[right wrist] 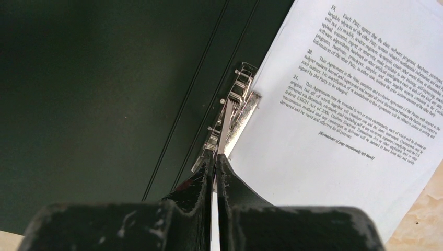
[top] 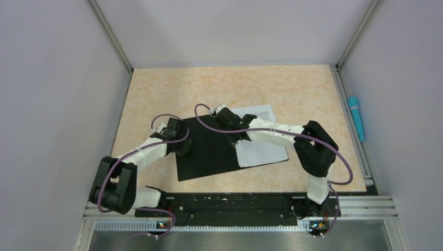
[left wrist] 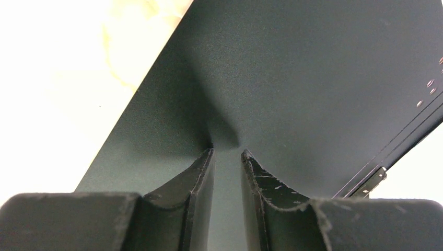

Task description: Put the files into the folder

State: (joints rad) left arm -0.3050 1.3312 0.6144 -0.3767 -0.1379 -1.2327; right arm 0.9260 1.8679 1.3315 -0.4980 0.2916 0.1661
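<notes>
The folder (top: 209,154) lies open on the table, black inside up. The files (top: 261,151), white printed sheets, lie on its right half. In the right wrist view the files (right wrist: 334,120) sit beside the metal spine clip (right wrist: 237,99), with the folder's black left half (right wrist: 104,104) next to it. My right gripper (right wrist: 215,156) is shut on the clip's thin metal lever; it also shows in the top view (top: 233,137). My left gripper (left wrist: 227,151) rests its tips on the black left flap (left wrist: 313,78), jaws slightly apart, nothing between them; it shows in the top view (top: 180,146) too.
A blue pen-like stick (top: 356,117) lies on the right rail outside the table. Grey walls close in the left, back and right sides. The arm bases sit along the near edge. The end of the spine clip (left wrist: 373,178) shows at the left wrist view's right edge.
</notes>
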